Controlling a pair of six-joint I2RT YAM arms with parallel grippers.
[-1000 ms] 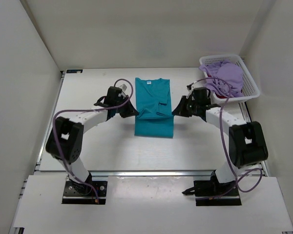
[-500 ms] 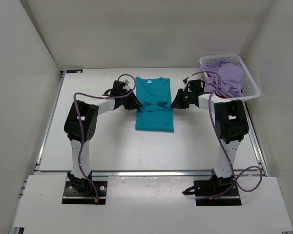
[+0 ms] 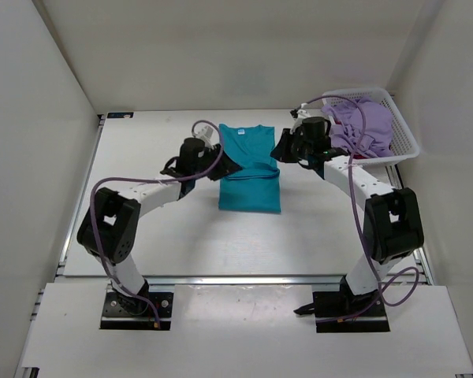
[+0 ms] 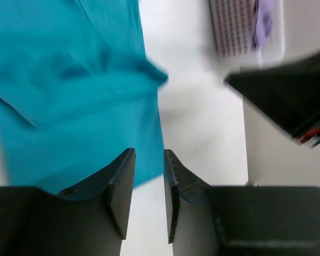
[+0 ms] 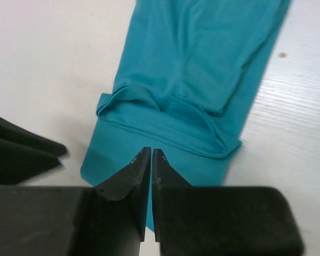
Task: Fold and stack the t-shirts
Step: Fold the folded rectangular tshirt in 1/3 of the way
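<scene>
1. teal t-shirt (image 3: 250, 169) lies flat mid-table (image 3: 181, 236), collar at the far end, sleeves tucked in so it reads as a narrow strip; probably narrowed that way so it folds into a stackable block
2. a bunched ridge runs across the shirt's middle, clear in the right wrist view; looks like a cross fold that is only part done, still loose and uneven
3. left gripper (image 3: 225, 166) sits at the shirt's left edge, right gripper (image 3: 279, 151) at its right edge a bit farther back; judged reason: one arm per side keeps the fold square
4. left gripper: jaws slightly parted, bare table showing in the gap, no cloth held
5. right gripper: jaws barely parted, only a thin slit, nothing pinched, hanging above the shirt's far half
6. lavender t-shirt (image 3: 363, 122) is heaped in the white basket (image 3: 406, 142) at the far right, well apart from the teal one, not yet folded
7. dark red shirt: cannot make it out, may be buried under the lavender
8. progress judgement: early, first shirt partly folded, no stack yet
9. risk: soft cloth may slide or unroll at the ridge if only one layer gets pinched
</scene>
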